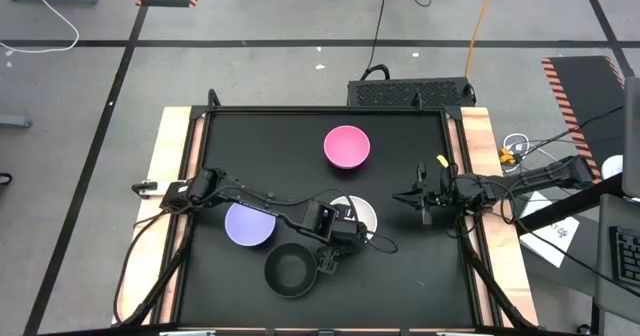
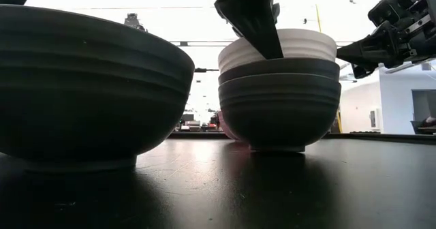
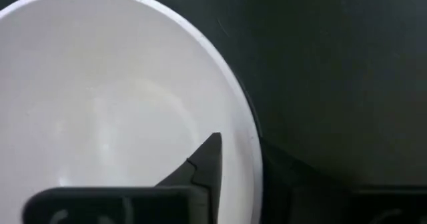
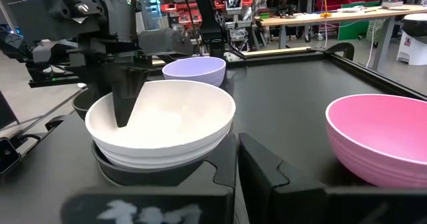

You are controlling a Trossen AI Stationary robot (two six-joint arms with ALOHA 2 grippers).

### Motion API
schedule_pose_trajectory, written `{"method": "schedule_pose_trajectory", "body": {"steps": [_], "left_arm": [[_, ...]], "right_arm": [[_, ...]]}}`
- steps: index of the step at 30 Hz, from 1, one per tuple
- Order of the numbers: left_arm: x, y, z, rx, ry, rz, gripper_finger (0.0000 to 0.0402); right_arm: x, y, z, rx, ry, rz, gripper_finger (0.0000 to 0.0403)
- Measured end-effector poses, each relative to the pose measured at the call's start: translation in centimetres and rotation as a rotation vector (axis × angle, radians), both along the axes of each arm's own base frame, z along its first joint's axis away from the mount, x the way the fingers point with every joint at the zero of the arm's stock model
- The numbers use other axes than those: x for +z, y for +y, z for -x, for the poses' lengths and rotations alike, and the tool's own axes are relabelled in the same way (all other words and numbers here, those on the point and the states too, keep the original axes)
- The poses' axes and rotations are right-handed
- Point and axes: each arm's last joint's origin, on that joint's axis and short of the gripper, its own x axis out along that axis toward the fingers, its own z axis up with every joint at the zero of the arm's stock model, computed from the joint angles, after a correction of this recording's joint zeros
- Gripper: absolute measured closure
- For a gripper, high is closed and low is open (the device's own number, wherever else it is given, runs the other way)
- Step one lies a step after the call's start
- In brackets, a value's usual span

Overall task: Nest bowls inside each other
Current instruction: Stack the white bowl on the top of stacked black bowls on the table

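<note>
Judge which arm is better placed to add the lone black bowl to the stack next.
Probably the left. Its gripper is at the white bowl on the stack, with one of its jaws inside that bowl, and the lone black bowl sits right beside it. The right gripper waits near the table's right edge.

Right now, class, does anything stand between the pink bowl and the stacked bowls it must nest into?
Nothing lies on the table between the pink bowl and the stack. But the left gripper straddles the rim of the white bowl on top, with one finger inside, blocking the landing spot.
</note>
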Motion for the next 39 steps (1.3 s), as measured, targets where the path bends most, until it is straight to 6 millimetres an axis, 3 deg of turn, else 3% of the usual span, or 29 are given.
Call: {"method": "schedule_pose_trajectory", "body": {"steps": [5, 19, 26, 39], "left_arm": [[0.1, 0.6, -0.2, 0.017, -0.004, 0.001, 0.0392], [2.7, 1.4, 0.6, 0.048, -0.056, -0.008, 0.0395], [2.5, 0.8, 0.6, 0.076, -0.069, -0.045, 0.0396], [2.1, -2.3, 1.4, 0.065, -0.078, -0.095, 0.0398]], "right_arm": [[0.0, 0.0, 0.0, 0.000, 0.000, 0.000, 0.0397], [0.0, 0.0, 0.0, 0.000, -0.006, -0.001, 0.0397], [0.1, 0.0, 0.0, 0.000, -0.014, -0.002, 0.0397], [0.3, 0.0, 0.0, 0.001, -0.040, 0.001, 0.0397]]}}
